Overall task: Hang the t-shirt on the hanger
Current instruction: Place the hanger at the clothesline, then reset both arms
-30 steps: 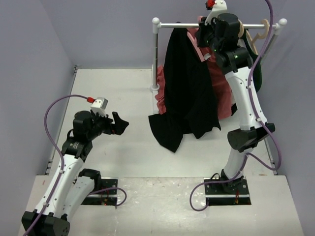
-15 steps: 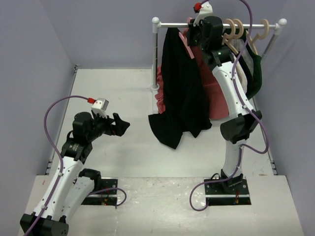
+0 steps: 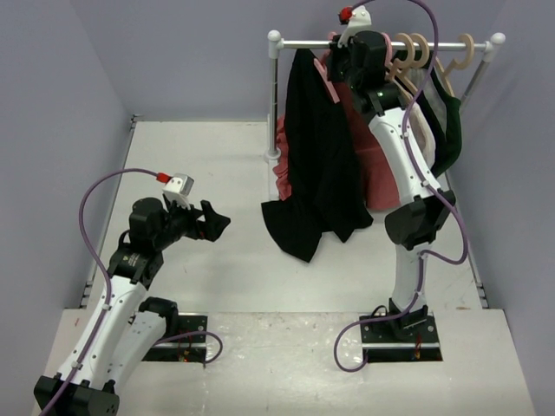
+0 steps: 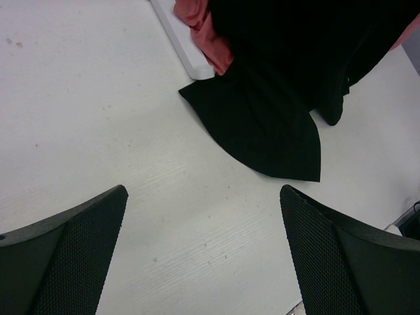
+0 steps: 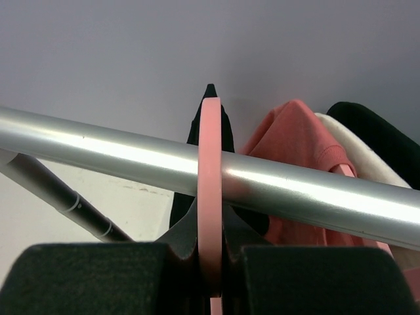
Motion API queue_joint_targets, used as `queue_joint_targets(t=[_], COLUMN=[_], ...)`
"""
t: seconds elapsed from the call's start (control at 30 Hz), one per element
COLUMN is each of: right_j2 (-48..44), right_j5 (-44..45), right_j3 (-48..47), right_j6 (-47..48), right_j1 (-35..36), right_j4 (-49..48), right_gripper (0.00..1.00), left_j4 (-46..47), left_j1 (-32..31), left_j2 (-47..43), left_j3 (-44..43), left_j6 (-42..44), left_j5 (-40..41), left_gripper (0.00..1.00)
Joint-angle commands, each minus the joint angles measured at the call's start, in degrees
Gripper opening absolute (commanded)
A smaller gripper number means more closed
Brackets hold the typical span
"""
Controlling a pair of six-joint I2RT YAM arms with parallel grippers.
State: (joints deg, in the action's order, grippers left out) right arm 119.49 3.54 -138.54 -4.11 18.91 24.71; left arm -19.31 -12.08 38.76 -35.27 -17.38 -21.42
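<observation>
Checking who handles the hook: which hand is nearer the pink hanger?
Right. The right hand grips the hanger at the rail; the left hand hovers open over the table, well short of it.

rail (image 5: 315, 193): silver tube, runs across the whole view, dropping slightly to the right.
hanger (image 5: 210, 184): thin pink plastic, seen edge-on; crosses in front of the rail, top rises just above it, lower end runs down between the fingers.
right gripper (image 5: 210, 262): below the rail, fingers (image 5: 92, 279) closed on the hanger from both sides, black pads touching it.
t-shirt (image 5: 226, 131): black cloth directly behind the hanger, showing above and below the rail.
salmon shirt (image 5: 295, 141): just right of the hanger, behind the rail.
cream strip (image 5: 354, 154): right of the salmon shirt; hanger or cloth, can't tell.
dark garment (image 5: 387, 141): furthest right along the rail.
rack post (image 5: 59, 193): grey tube, slants down under the rail's left end.
worktop (image 5: 131, 203): white, under the rail, left of the hanger.
wall (image 5: 197, 46): plain grey-lilac above the rail.
</observation>
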Motion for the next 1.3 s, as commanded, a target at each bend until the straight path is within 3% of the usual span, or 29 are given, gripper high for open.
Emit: queue_joint_targets(t=[0.0, 0.03, 0.07, 0.2, 0.27, 0.3, 0.47, 0.7, 0.8, 0.97, 1.13, 1.27], right_j2=[-3.2, -4.4, -5.5, -10.5, -15.3, -18.8, -35.2, -60.9, -72.9, -85.1, -90.7, -95.1], right_j5=[0.9, 1.0, 1.1, 2.4, 3.1, 3.3, 5.0, 9.4, 15.0, 13.2, 19.6, 19.3], right_j3=[3.8, 7.6, 9.2, 14.6, 20.3, 22.2, 35.1, 57.7, 65.8, 74.6, 80.8, 85.3], right_j6=[-1.1, -1.3, -1.4, -1.6, -1.8, -2.0, -4.5, -8.9, -12.5, -12.9, -13.1, -14.1], right_j1=[0.2, 0.3, 0.4, 1.4, 2.2, 2.5, 2.8, 2.8, 2.8, 2.8, 2.8, 2.8], right_j4=[-8.6, -10.0, -10.5, -11.3, -11.9, -12.2, -12.7, -3.7, 3.0, 9.8, 13.6, 12.6], right_gripper=[0.01, 0.03, 0.14, 0.67, 0.85, 0.88, 0.99, 0.99, 0.99, 0.99, 0.99, 0.99], left_j4=[1.8, 1.8, 1.8, 1.3, -0.1, -0.4, -1.9, -3.4, -2.5, -1.9, -2.1, -2.5], left_j1=[-0.3, -0.3, -0.3, 0.2, 1.2, 1.7, 5.3, 6.4, 6.3, 6.3, 6.2, 5.9], left_j2=[-0.2, -0.2, -0.1, 0.1, 0.9, 1.1, 1.8, 0.6, -1.1, -2.1, -2.6, -3.2], left_j3=[-0.5, -0.5, -0.6, -1.1, -1.8, -1.9, -3.2, -4.8, -4.8, -5.9, -5.0, -3.2], left_j6=[1.0, 1.0, 1.0, 0.9, 0.5, 0.4, -0.5, -1.4, -1.1, 0.8, 0.8, 0.4], left_j5=[-1.0, -0.9, -0.6, 2.6, 7.1, 8.3, 16.1, 34.4, 36.9, 38.0, 38.2, 39.4], left_gripper=[1.0, 1.0, 1.0, 1.0, 1.0, 1.0, 1.0, 1.0, 1.0, 1.0, 1.0, 1.0])
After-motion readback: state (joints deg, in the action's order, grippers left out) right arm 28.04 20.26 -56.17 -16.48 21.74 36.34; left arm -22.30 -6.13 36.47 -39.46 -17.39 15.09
